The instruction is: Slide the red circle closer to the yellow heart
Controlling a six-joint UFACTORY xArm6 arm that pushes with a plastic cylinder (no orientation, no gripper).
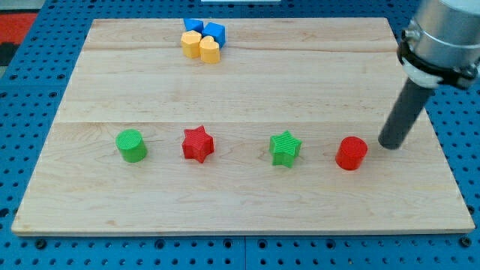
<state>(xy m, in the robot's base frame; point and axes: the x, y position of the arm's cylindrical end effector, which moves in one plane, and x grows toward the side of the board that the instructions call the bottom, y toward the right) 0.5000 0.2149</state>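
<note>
Lining up behind the red circle [351, 153] is the step judged to be in hand. My tip [390, 144] is set down on the tabletop [247, 82] just beside the circle, on its right in the view and slightly toward the view's top; whether the two touch cannot be told. No gripper is fitted: the arm ends in a bare rod, so nothing is held and nothing can be opened or closed.

The yellow heart [210, 51] is found well apart from the tip, far toward the view's upper left, packed against a yellow block [191, 43] and two blue blocks [204, 29]. A green star [285, 148] sits just beyond the circle on the side away from the tip, with a red star [198, 143] and a green cylinder [131, 145] farther along the same row.

For the next move, the tip is better placed lower right of the circle, so that the push is directed up and left toward the heart. A straight leftward shove is to be avoided, since the green star would likely be struck.
</note>
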